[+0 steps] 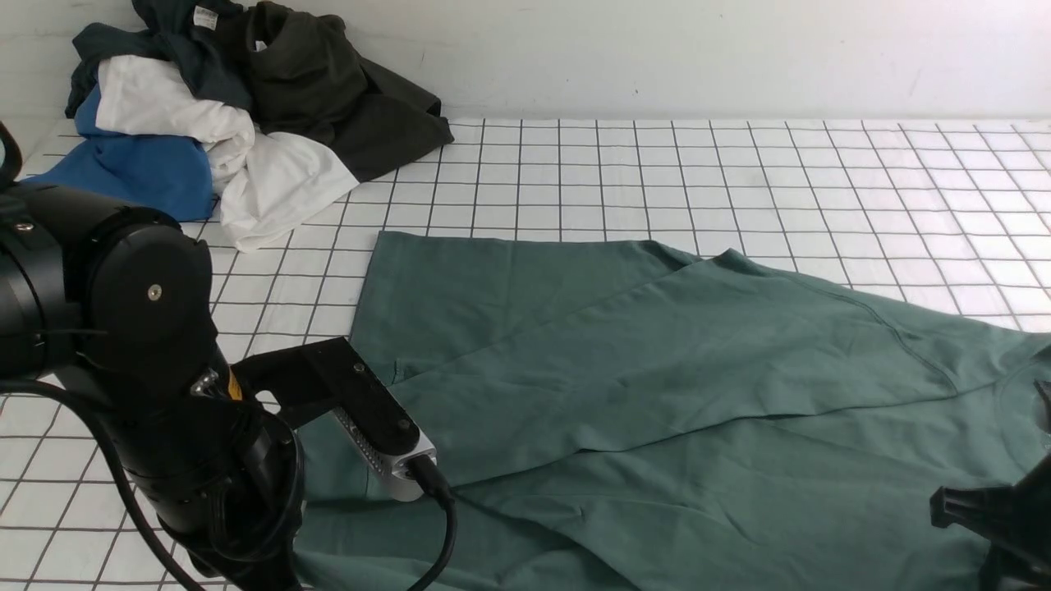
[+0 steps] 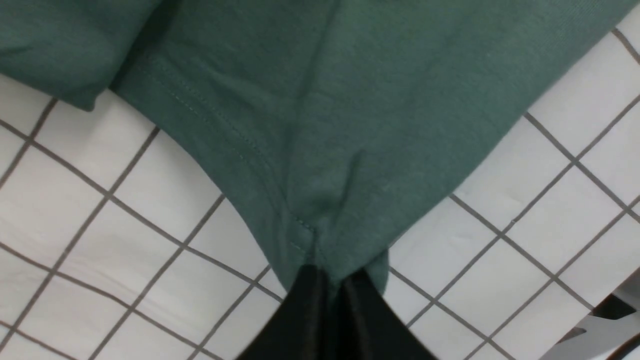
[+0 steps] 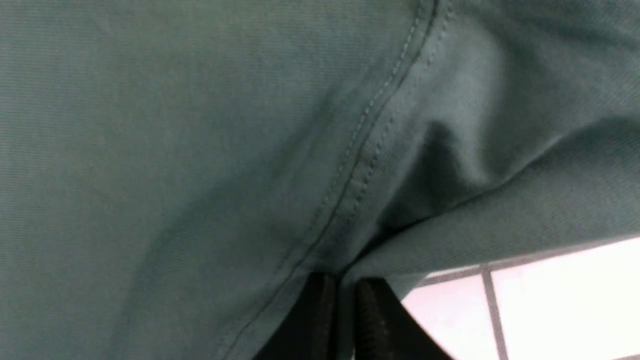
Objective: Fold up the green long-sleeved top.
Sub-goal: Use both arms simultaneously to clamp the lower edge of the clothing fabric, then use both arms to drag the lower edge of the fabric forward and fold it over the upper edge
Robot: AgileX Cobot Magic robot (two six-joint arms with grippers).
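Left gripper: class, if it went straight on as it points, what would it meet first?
The top: the left gripper pinches its edge, and more of that fabric lies directly ahead. The table shows only at the sides; depth is unclear.

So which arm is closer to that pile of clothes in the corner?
Left. The left arm is on the same side as the pile of clothes; the right arm is far across the green top.

Gridded table [image 1: 739, 164] w/ green top [image 1: 657, 369], clothes pile [image 1: 230, 123] (far left).
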